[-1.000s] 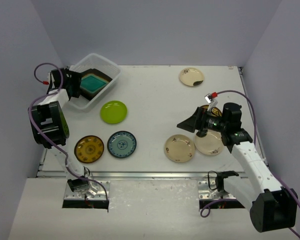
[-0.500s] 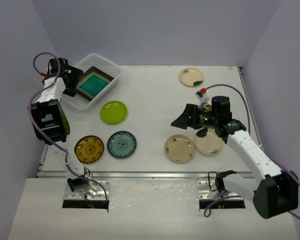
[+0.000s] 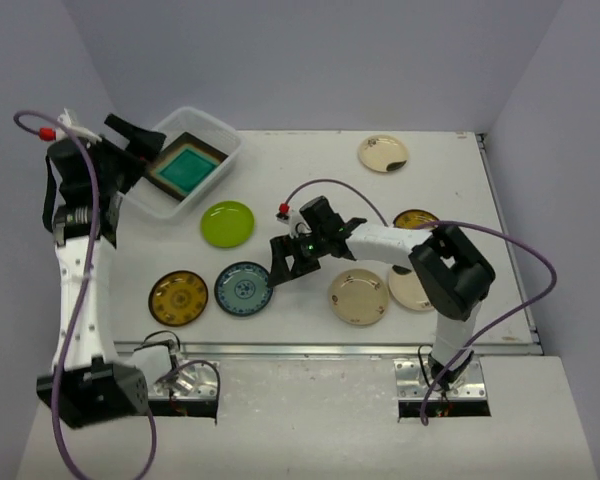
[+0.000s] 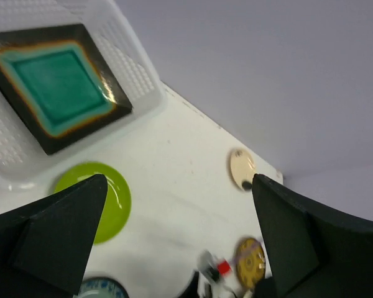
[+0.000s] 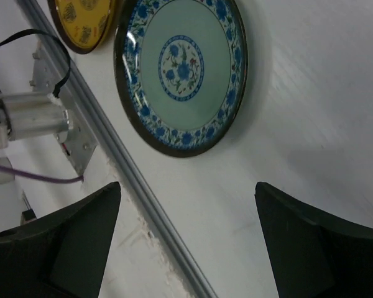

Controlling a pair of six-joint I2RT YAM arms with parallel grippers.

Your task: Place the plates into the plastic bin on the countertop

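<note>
The plastic bin (image 3: 208, 131) stands at the back left and holds the teal square plate (image 3: 185, 169); both also show in the left wrist view, the bin (image 4: 137, 71) and the teal plate (image 4: 55, 87). The amber square plate is out of view. My left gripper (image 3: 130, 140) is open and empty, raised at the bin's left side (image 4: 179, 186). My right gripper (image 3: 284, 260) is open and empty, just right of the blue-patterned plate (image 3: 243, 289), which fills the top of the right wrist view (image 5: 180, 68). The lime green plate (image 3: 227, 223) lies in front of the bin.
A mustard plate (image 3: 178, 298) lies front left. Two cream plates (image 3: 359, 297) (image 3: 412, 290) lie front right, another cream plate (image 3: 382, 153) at the back, and a second mustard plate (image 3: 416, 218) behind the right arm. The metal rail (image 5: 143, 192) runs along the front edge.
My left arm has lifted up and back from the bin, with the teal plate left inside. My right arm has swung left from the cream plates to beside the blue-patterned plate.
</note>
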